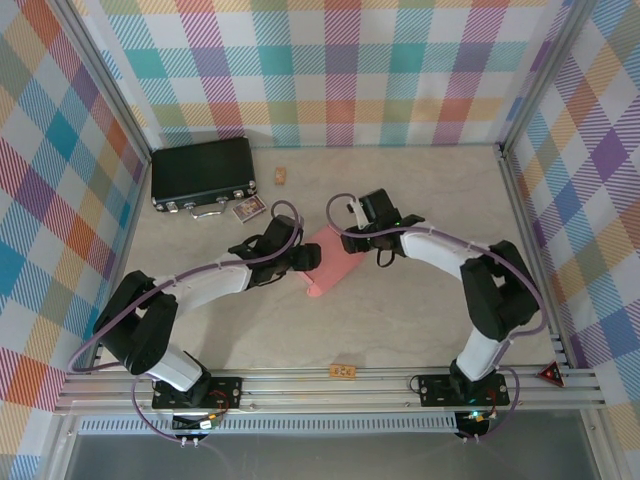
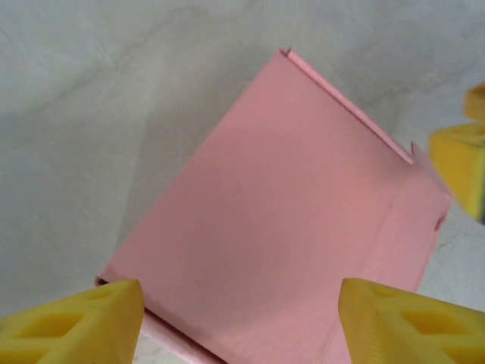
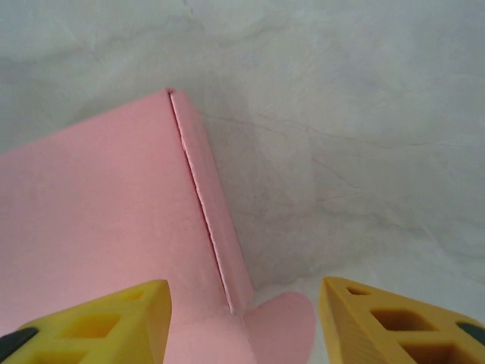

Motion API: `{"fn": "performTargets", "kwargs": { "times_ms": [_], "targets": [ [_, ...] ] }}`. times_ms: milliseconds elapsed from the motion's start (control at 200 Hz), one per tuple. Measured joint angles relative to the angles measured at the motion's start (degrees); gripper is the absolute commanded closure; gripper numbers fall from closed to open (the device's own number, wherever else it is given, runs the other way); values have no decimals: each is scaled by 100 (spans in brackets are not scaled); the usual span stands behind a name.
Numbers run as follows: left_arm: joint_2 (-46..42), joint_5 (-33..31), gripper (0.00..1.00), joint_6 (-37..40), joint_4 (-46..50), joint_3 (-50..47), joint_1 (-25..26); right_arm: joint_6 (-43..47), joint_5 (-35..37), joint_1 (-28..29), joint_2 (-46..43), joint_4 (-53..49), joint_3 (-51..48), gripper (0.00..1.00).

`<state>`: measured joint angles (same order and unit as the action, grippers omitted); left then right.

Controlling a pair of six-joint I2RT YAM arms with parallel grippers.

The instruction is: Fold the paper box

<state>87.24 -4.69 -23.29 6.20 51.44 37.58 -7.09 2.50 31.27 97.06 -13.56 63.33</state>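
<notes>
L gripper [image 2: 239, 294] jaws apart, one finger either side of the near end of the paper box [image 2: 280, 212], nothing clamped; prob there to steady that end. R gripper [image 3: 246, 292] also spread, hovering at the box's opposite corner w/ the rounded tuck flap [image 3: 284, 326] between its fingers, likely the next bit to fold in. Box lies flat on the table [image 1: 420, 300], mid-table btwn both grippers, black case [image 1: 203, 172] well apart at back left
</notes>
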Motion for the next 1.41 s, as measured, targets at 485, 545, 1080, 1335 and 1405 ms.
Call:
{"fn": "performTargets", "kwargs": {
  "times_ms": [485, 545, 1080, 1335, 1405],
  "targets": [
    [1784, 1093, 25, 1290, 439, 1561, -1088, -1108, -494, -313, -2087, -424, -1727, 43],
    [1862, 1318, 26, 1373, 479, 1561, -1104, -1187, -544, -313, -2251, -476, -1912, 43],
    [1370, 2522, 42, 748, 26, 533, -1027, -1738, -1169, -313, -2243, -4, -2428, 44],
    [868, 2382, 44, 70, -136, 66, -739, -2100, -1740, -313, -1576, 699, -2428, 44],
    [656, 2277, 44, -225, -302, -170, -566, -2218, -1897, -313, -1405, 890, -2420, 44]
  ]
}}
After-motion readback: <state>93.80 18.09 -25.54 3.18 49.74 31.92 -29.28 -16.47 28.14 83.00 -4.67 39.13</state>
